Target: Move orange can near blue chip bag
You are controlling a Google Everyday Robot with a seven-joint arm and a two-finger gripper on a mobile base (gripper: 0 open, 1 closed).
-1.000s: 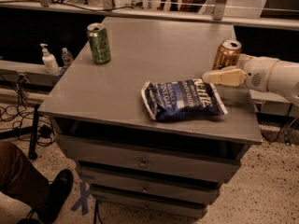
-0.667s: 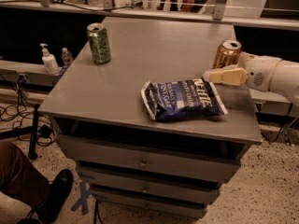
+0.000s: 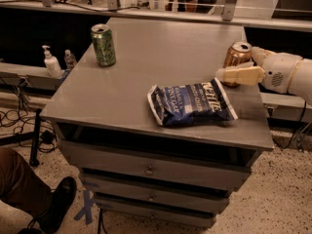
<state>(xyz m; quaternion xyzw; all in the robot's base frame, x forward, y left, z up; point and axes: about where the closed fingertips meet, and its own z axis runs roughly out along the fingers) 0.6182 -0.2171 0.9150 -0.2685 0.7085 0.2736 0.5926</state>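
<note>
The orange can stands upright near the right edge of the grey cabinet top. The blue chip bag lies flat just in front and to the left of the can, a short gap away. My gripper reaches in from the right on a white arm and sits right at the can. Its pale near part crosses the can's lower front, and its far side is hidden behind the can.
A green can stands at the back left of the top. The cabinet has drawers below. Bottles sit on a low ledge at left. A person's leg and shoe are at lower left, with cables on the floor.
</note>
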